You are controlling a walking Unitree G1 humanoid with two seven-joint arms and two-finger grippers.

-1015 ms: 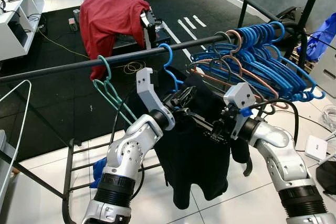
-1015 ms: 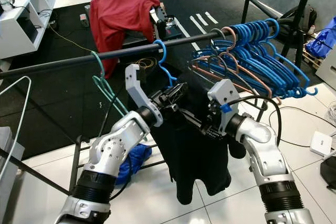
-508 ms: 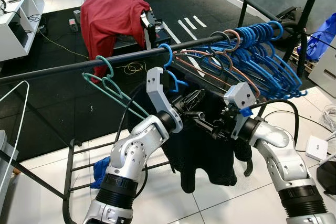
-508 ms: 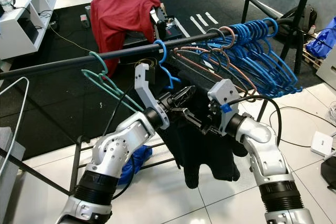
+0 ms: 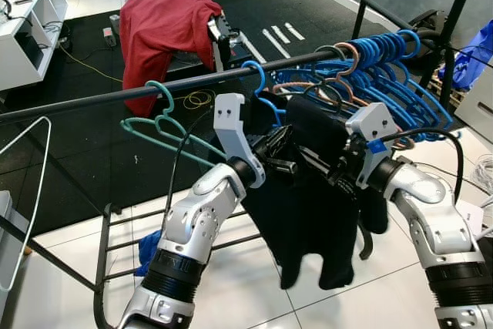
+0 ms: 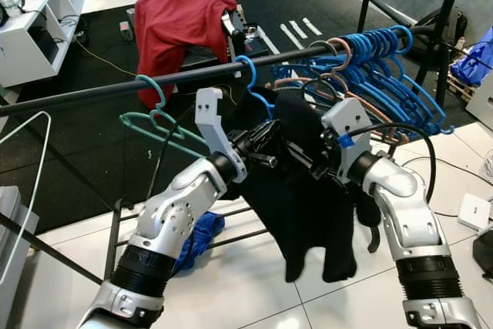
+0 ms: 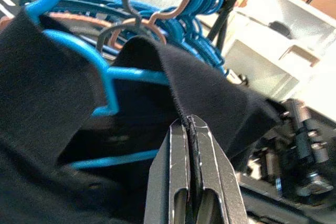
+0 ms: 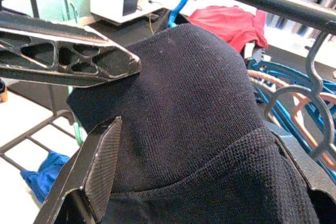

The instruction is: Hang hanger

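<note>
Here the black clothes rail [image 5: 115,96] serves as the landmark, running across the scene from the lower left up to the right. At its far left, below the rail, a white wire hanger [image 5: 31,190] shows by the frame edge. Further along, a teal hanger [image 5: 158,117] is hooked over the rail and hangs tilted beneath it. Behind the rail, well apart from it, a red garment [image 5: 166,25] is draped over a stand on the dark floor.

The left gripper [image 7: 191,129] reaches up just under the rail's middle; its jaws are closed tight, pinching the edge of the black garment [image 5: 308,213]. That garment hangs on a blue hanger [image 5: 258,94], whose hook sits over the rail a little right of centre, so the hanger is on the rail with the cloth drooping below it toward the white tiled floor [image 5: 69,267].

The right gripper [image 8: 121,95] is under the rail just right of the blue hanger, its jaws parted and set around the garment's rounded shoulder; one finger [image 8: 100,166] lies against the cloth, so whether it truly grips cannot be told.

At the rail's right end a crowd of blue and pinkish empty hangers [image 5: 385,75] hangs bunched together
</note>
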